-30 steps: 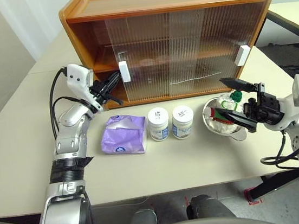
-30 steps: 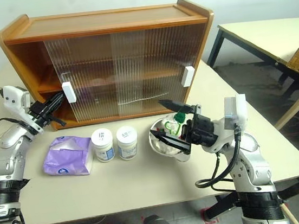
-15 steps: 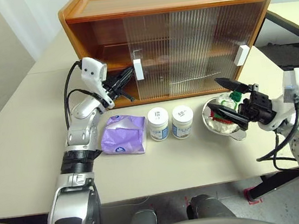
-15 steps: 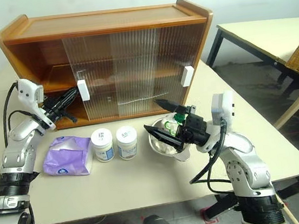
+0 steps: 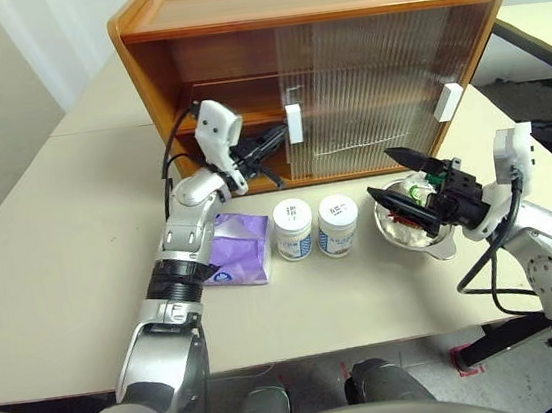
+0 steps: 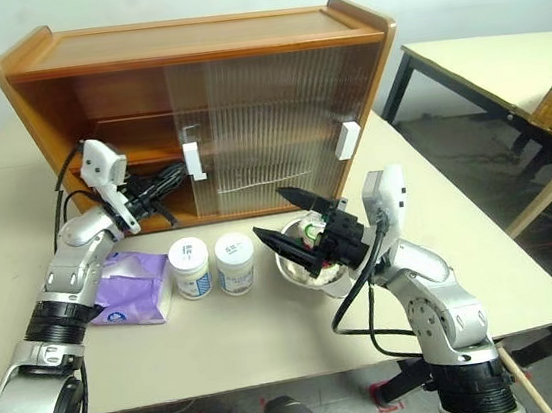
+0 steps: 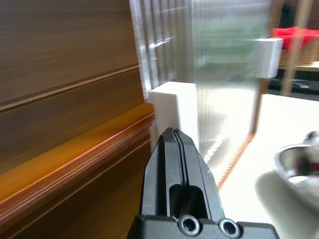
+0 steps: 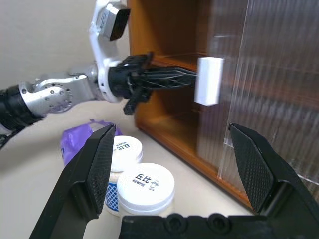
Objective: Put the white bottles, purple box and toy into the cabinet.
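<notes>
Clenched left hand [image 5: 280,137] against cabinet [image 5: 301,2] door handle [image 5: 295,123], released right hand [image 5: 402,184] over toy [image 5: 413,193]

On the table [image 5: 55,294], the cabinet [image 5: 301,2] stands at the back, and just before it lie the purple box [image 5: 233,252] at the left, the two white bottles [image 5: 316,227] side by side in the middle, and the bowl [image 5: 416,235] holding the toy [image 6: 311,232] at the right.

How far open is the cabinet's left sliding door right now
Partly open. The left door overlaps the right door, leaving the cabinet's left shelves bare. The shut left hand presses its white handle.
</notes>
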`<state>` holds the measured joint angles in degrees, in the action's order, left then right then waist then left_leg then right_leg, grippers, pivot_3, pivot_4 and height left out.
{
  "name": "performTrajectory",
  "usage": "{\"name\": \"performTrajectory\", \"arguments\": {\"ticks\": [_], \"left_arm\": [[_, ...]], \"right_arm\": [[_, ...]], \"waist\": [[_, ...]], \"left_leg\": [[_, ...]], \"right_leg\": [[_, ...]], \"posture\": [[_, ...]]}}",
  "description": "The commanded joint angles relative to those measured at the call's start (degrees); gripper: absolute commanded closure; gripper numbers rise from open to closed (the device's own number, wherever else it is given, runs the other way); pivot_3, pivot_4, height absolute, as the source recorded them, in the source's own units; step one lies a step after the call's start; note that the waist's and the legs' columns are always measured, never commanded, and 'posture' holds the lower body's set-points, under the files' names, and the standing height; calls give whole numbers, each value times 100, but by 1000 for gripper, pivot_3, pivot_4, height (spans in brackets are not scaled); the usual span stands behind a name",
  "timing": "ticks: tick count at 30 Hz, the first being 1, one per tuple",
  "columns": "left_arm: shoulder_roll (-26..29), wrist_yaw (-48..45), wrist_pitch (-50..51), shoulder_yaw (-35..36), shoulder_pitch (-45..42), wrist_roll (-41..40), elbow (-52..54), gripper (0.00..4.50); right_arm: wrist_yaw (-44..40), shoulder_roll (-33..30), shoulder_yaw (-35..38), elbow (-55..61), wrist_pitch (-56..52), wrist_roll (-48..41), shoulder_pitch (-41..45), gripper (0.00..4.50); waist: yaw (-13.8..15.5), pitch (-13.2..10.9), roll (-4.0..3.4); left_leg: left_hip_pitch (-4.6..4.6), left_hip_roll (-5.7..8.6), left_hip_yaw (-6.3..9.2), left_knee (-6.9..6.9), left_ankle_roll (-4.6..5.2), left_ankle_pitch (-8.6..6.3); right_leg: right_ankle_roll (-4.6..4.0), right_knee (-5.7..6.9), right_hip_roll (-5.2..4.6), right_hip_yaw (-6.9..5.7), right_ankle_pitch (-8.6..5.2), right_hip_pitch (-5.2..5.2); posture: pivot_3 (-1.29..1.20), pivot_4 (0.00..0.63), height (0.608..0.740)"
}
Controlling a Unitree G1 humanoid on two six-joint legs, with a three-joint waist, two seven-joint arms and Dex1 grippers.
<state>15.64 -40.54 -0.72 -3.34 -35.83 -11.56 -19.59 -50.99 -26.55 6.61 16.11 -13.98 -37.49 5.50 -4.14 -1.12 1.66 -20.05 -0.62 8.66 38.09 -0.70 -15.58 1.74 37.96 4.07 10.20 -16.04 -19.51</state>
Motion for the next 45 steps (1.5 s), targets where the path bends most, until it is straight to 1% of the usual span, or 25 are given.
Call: {"name": "performTrajectory", "arguments": {"ticks": [1,8,15,17,19,20,21,22,23,27,29,32,33,40,42,45], "left_arm": [[-72,-38,-119,-51,-187,87,-270,4462],[-196,-173,-362,-84,-705,170,-811,4462],[-46,-155,-370,141,-689,84,-833,4462],[80,-225,-269,254,-603,-34,-694,4462],[497,-734,209,370,-268,-412,-106,4462],[656,-915,394,384,-140,-538,122,4059],[836,-1057,603,447,16,-699,399,3889],[972,-1120,774,514,133,-821,607,3568],[1057,-1143,904,563,210,-908,755,3233],[1738,-1406,1627,793,769,-1245,1504,1864],[2075,-1549,1972,912,1043,-1416,1799,1175],[2544,-1700,2462,1084,1403,-1633,2163,187],[2721,-1721,2663,1143,1515,-1685,2255,19],[3793,-1709,4329,1349,2190,-1982,2546,19],[3841,-1571,4795,1447,2369,-2144,2563,19],[3792,-1535,5149,1529,2556,-2369,2658,19]], "right_arm": [[20,44,11,79,-13,-60,-38,0],[-251,102,81,-95,124,-162,-124,0],[-467,109,55,-130,237,-157,-249,0],[-462,121,33,-115,231,-152,-248,0],[-500,115,-8,-162,247,-119,-211,0],[-516,113,-18,-187,256,-110,-195,0],[-579,96,-31,-218,280,-99,-185,0],[-642,78,-44,-247,301,-94,-178,0],[-689,66,-52,-266,315,-89,-173,0],[-897,4,-51,-473,354,-60,-89,0],[-977,-15,-53,-566,368,-46,-30,0],[-1094,-39,-93,-665,377,-14,58,0],[-1125,-43,-111,-684,371,-5,87,0],[-1279,-97,-164,-726,313,22,233,0],[-1281,-117,-159,-742,305,28,270,0],[-1278,-140,-162,-743,294,29,289,0]], "waist": [[-30,0,0],[-28,0,0],[-57,-1,0],[-80,-1,0],[-136,0,-3],[-180,1,-3],[-206,1,-3],[-216,2,-4],[-214,2,-4],[-173,4,-7],[-153,4,-8],[-126,7,-12],[-108,9,-14],[-77,26,-39],[-74,39,-57],[-47,42,-62]], "left_leg": [[0,0,0,0,2,-1],[-4,7,8,3,4,-2],[-10,16,16,27,13,-7],[-7,16,16,28,13,-7],[-7,16,16,26,13,-7],[-6,15,16,21,13,-8],[-5,14,15,14,14,-8],[-5,14,15,10,13,-8],[-6,15,15,5,13,-8],[-33,13,17,1,12,-8],[-43,11,18,0,11,-8],[-56,6,23,-5,10,-7],[-61,3,23,-5,9,-7],[-80,-13,21,-16,-3,0],[-80,-20,14,-25,-10,3],[-79,-28,16,-28,-19,7]], "right_leg": [[1,-1,0,0,0,0],[11,-7,-4,0,-3,4],[18,-12,-10,-1,-6,14],[18,-11,-9,-1,-6,18],[17,-11,-8,-1,-6,17],[16,-11,-7,-1,-6,14],[14,-11,-7,-1,-7,11],[11,-11,-6,-2,-9,10],[9,-11,-6,-2,-11,7],[2,-11,-7,-4,-13,-21],[-47,-10,-9,-4,12,-34],[-67,-9,-9,-4,19,-54],[-71,-8,-9,-6,21,-60],[-112,17,-8,-21,30,-106],[-124,18,-7,-22,36,-117],[-136,20,-7,-21,42,-126]], "posture": [[-134,0,740],[-141,0,740],[-148,0,740],[-146,0,740],[-146,0,740],[-146,0,740],[-131,0,740],[-131,0,740],[-131,0,740],[-113,0,740],[-105,0,740],[-97,0,740],[-91,0,740],[-83,0,740],[-81,0,740],[-80,0,740]]}}
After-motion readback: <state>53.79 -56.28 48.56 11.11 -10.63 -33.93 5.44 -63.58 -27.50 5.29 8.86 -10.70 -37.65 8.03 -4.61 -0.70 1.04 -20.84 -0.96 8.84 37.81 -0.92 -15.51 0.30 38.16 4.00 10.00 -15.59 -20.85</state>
